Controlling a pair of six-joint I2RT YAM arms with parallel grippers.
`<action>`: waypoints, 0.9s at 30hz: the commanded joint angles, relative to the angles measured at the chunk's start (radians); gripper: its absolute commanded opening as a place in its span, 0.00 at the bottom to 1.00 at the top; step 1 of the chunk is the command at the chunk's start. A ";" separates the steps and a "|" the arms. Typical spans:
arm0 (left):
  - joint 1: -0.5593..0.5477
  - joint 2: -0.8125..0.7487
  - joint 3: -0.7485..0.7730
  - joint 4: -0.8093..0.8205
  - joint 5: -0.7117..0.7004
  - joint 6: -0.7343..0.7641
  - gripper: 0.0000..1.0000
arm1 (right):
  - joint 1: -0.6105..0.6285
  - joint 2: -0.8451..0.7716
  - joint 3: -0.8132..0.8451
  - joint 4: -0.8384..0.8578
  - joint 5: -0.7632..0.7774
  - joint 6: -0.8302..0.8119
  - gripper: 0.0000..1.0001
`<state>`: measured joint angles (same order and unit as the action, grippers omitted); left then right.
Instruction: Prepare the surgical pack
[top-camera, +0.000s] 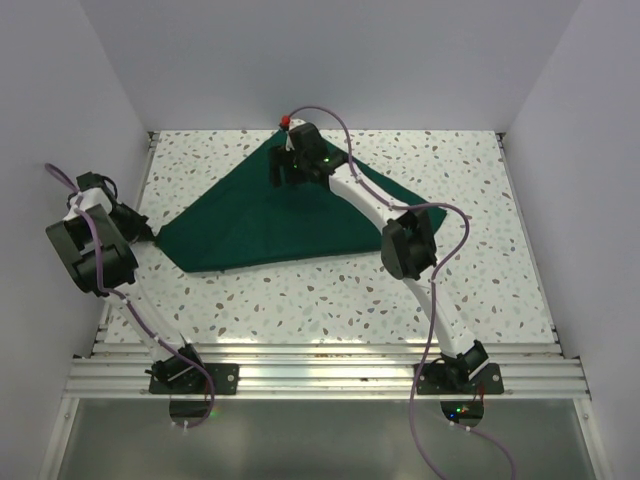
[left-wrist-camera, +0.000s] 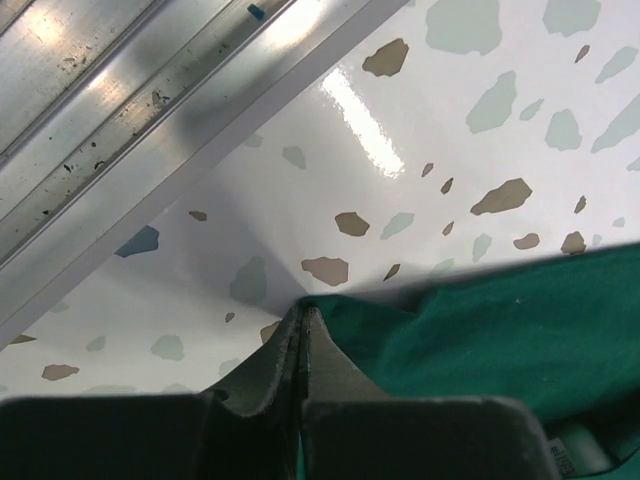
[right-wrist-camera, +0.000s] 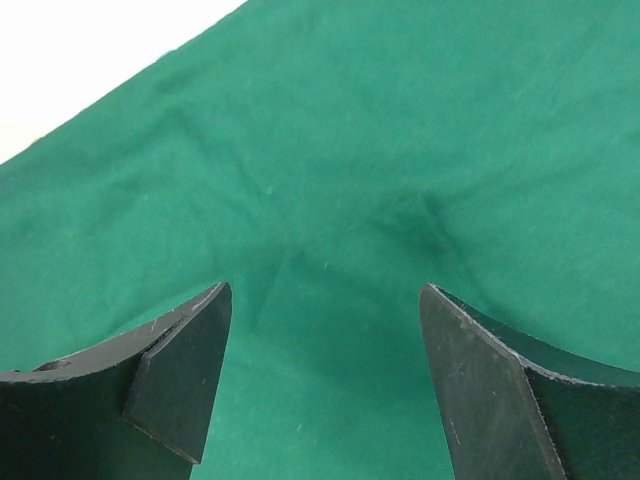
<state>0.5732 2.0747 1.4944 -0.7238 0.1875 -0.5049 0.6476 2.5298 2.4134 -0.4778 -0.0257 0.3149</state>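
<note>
Green cloth (top-camera: 270, 225) lies in a folded triangle on table (top-camera: 330, 300), mid to far side; L gripper (left-wrist-camera: 300, 318) pinched tight on its left corner; R gripper (right-wrist-camera: 325, 300) jaws wide apart, holding nothing, over cloth's far part.

Speckled white tabletop (top-camera: 330, 300), plain pale walls (top-camera: 330, 60), aluminium rails (top-camera: 330, 365) along near edge

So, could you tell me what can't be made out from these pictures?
- Anything beneath the green cloth: it covers that in every view.
- The cloth's far end: top view, partly behind the right gripper.
- How much of the cloth's left corner the left gripper holds: left wrist view, its shut jaws cover the spot; top view, too small.
</note>
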 joint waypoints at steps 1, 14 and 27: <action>0.017 -0.031 0.027 0.012 0.015 -0.001 0.00 | -0.014 -0.048 0.001 -0.057 -0.060 0.076 0.79; -0.078 -0.290 0.007 0.004 0.055 -0.050 0.00 | -0.124 -0.025 -0.030 -0.105 -0.212 0.309 0.70; -0.238 -0.350 0.020 0.075 0.136 -0.178 0.00 | -0.138 0.033 -0.013 -0.064 -0.286 0.309 0.69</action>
<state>0.3889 1.7756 1.4944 -0.7181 0.2768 -0.6140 0.5114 2.5366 2.3730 -0.5758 -0.2527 0.6060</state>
